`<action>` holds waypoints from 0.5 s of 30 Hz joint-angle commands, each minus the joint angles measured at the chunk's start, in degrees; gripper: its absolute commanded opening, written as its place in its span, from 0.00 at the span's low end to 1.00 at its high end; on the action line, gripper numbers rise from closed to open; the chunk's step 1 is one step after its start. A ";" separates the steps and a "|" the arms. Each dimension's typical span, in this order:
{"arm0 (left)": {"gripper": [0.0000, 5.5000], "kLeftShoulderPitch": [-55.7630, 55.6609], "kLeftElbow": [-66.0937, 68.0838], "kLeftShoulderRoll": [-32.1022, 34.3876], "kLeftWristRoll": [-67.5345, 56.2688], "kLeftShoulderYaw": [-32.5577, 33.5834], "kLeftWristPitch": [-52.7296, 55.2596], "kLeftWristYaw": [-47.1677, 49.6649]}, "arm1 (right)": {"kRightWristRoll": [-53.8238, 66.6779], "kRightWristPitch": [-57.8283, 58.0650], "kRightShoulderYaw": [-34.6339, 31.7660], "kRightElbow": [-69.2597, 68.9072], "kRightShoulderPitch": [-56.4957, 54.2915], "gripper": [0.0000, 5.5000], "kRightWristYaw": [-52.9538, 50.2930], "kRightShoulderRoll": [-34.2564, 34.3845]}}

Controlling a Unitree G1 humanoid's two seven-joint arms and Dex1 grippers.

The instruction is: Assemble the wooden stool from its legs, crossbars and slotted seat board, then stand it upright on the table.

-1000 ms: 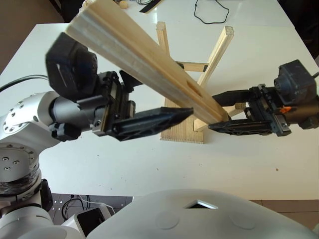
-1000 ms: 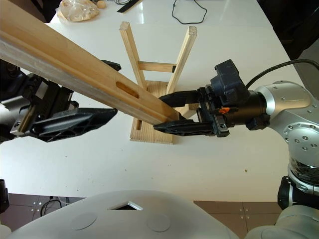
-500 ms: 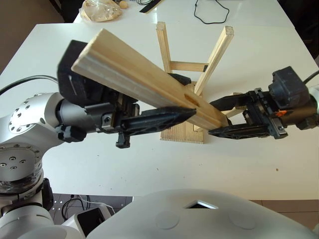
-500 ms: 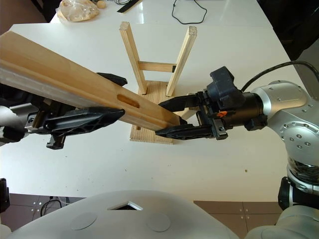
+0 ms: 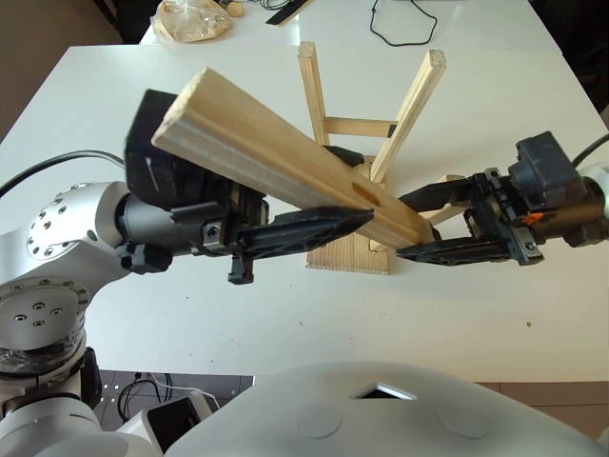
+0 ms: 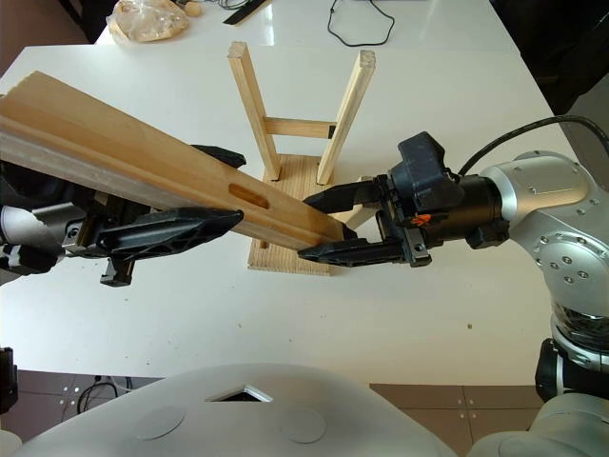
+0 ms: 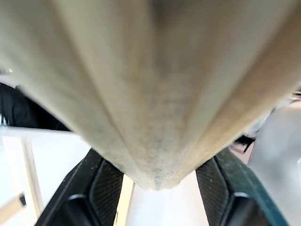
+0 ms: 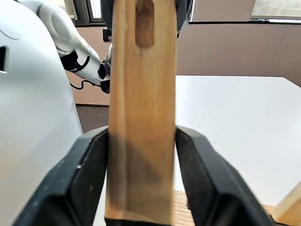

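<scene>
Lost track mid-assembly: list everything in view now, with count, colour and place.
loose leg: one, pale wood, oval slot, held in the air between both claws
seat board: one, pale wood, flat on the table
fitted legs: three, pale wood, standing up from the seat board
crossbar: one, pale wood, joining two of the fitted legs
bag: one, clear, tan contents, far left
cable: one, black, far side
table: one, white, under it all
left claw: one, black, shut on the loose leg's middle
right claw: one, black, shut on its lower end
</scene>
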 commanded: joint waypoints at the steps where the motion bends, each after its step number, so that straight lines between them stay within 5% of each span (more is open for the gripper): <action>1: 0.37 0.37 -0.39 0.62 -0.85 -0.04 0.32 -1.01 | 3.34 1.39 -1.85 0.23 0.38 0.57 0.66 -1.02; 6: 0.37 1.64 -0.51 1.27 -2.17 2.13 -0.22 -1.03 | 4.80 1.83 -3.02 2.14 -1.51 0.71 -3.21 0.12; 15: 0.37 7.86 2.75 9.30 -8.53 21.66 1.88 -4.10 | 9.17 3.11 -10.58 12.07 -3.79 0.72 -9.18 -0.11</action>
